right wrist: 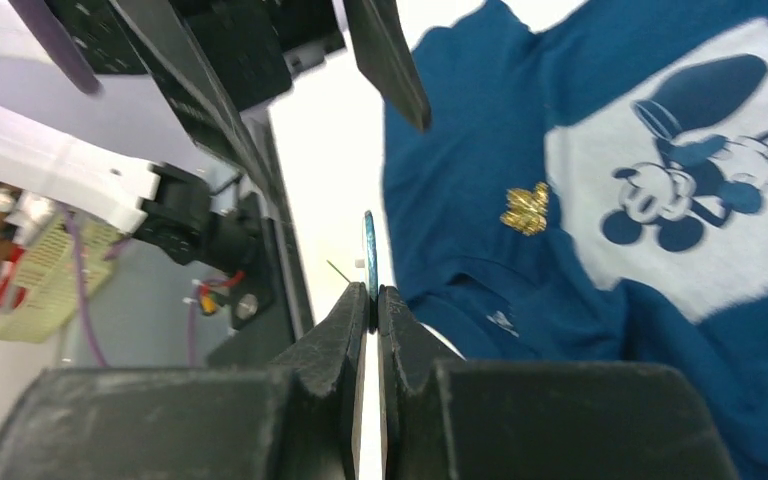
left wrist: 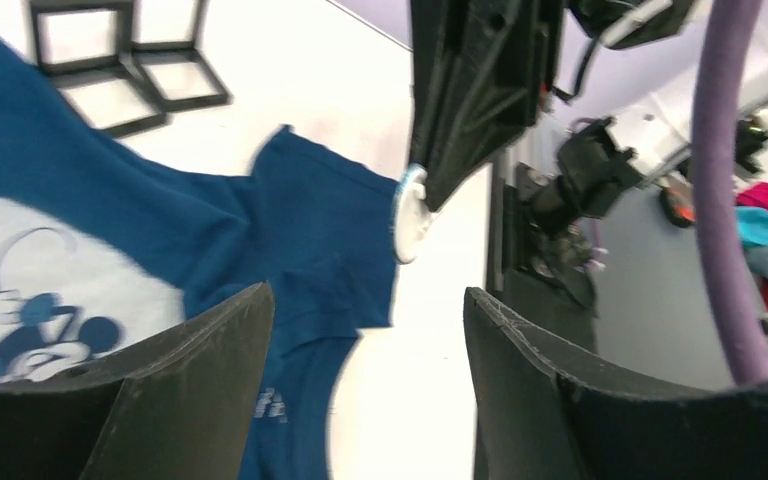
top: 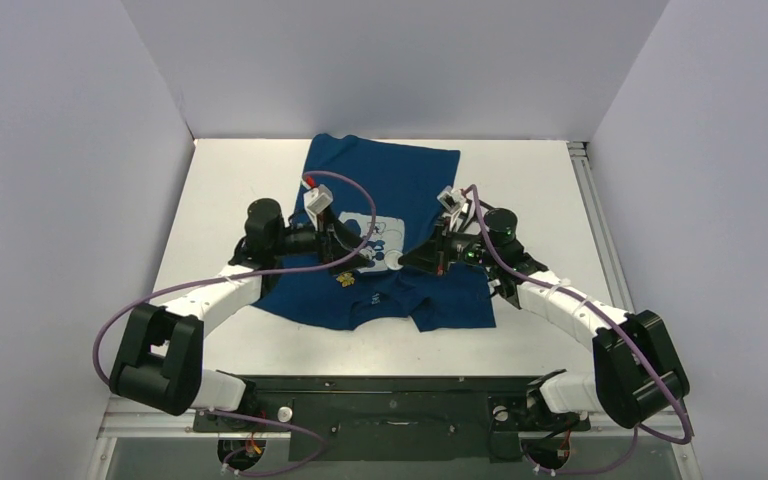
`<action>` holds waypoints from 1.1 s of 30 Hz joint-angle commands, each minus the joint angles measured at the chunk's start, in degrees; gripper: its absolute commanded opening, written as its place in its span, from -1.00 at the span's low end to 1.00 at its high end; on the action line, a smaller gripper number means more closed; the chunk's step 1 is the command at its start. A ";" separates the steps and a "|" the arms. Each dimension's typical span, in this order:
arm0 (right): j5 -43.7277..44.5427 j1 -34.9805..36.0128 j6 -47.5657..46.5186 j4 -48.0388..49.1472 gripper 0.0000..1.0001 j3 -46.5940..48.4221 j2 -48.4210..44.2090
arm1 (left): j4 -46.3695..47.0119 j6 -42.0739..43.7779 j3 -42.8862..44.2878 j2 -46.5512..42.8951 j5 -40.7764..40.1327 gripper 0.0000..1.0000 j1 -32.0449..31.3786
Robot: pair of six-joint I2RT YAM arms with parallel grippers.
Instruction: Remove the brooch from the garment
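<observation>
As I look down from overhead, garment: a dark blue short-sleeved T-shirt [top: 400, 180] lies spread on the white table [top: 230, 180]. Its collar faces the arm bases and its hem faces the far wall.
Print [right wrist: 660, 200]: a pale blue square with a cartoon mouse on the chest. From above, both arms cover part of it.
Gold brooch [right wrist: 525, 210]: a small glittery gold piece sits on the blue cloth between the print and the collar. Neither claw touches it.
Right gripper [right wrist: 371, 300]: I see its two fingers pressed together at the tips, pinching a thin round disc and nothing else.
Round disc [left wrist: 410, 212]: it has a white face and a pale blue rim. The right wrist camera sees it edge-on, standing up from the fingertips, with bare table behind it just beside the shirt's shoulder. I cannot tell whether it is a badge or the back of a pin.
Left gripper [left wrist: 365, 400]: its fingers are spread wide with nothing between them. It hangs over the shirt near the collar, facing the right gripper's tip and apart from it.
Purple cable [top: 110, 330]: one loops along each arm from base to wrist.
</observation>
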 commanded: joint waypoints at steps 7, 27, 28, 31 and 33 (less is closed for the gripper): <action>-7.63 3.08 9.43 7.38 -1.00 1.24 -2.78 | 14.92 -19.06 -3.41 -1.03 5.41 0.22 -5.32; -5.51 3.22 9.61 8.14 -0.45 0.97 -2.84 | 20.61 -25.97 -5.28 0.66 3.89 -1.00 -5.93; -5.19 2.95 9.40 7.81 -0.27 0.91 -2.96 | 21.51 -26.91 -5.47 0.74 3.59 -1.00 -5.71; -4.25 2.55 9.62 8.58 -0.09 0.44 -3.27 | 27.88 -32.20 -7.31 1.28 1.65 -1.00 -4.43; -3.91 2.40 10.86 10.65 -0.03 -0.37 -3.12 | 31.77 -34.69 -8.40 1.63 0.82 -1.00 -3.98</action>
